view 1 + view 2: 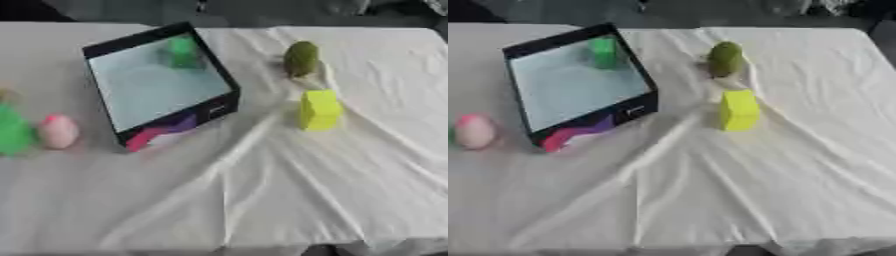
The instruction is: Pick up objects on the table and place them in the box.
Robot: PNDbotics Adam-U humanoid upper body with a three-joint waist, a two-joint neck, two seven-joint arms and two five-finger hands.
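A black-rimmed box (98,49) with a pale inside lies on the white cloth at the upper left, and a green object (183,52) sits in its far corner. To its right, a dark olive rounded object (301,58) rests on the cloth. A yellow block (319,110) stands just in front of it. At the left edge are a pink egg-shaped object (59,131) and a bright green object (12,131), side by side. Neither hand shows in either view.
The white cloth (289,190) is creased, with folds running from the box toward the near edge. The box's front side carries pink and purple print (162,131). A dark floor lies beyond the table's far edge.
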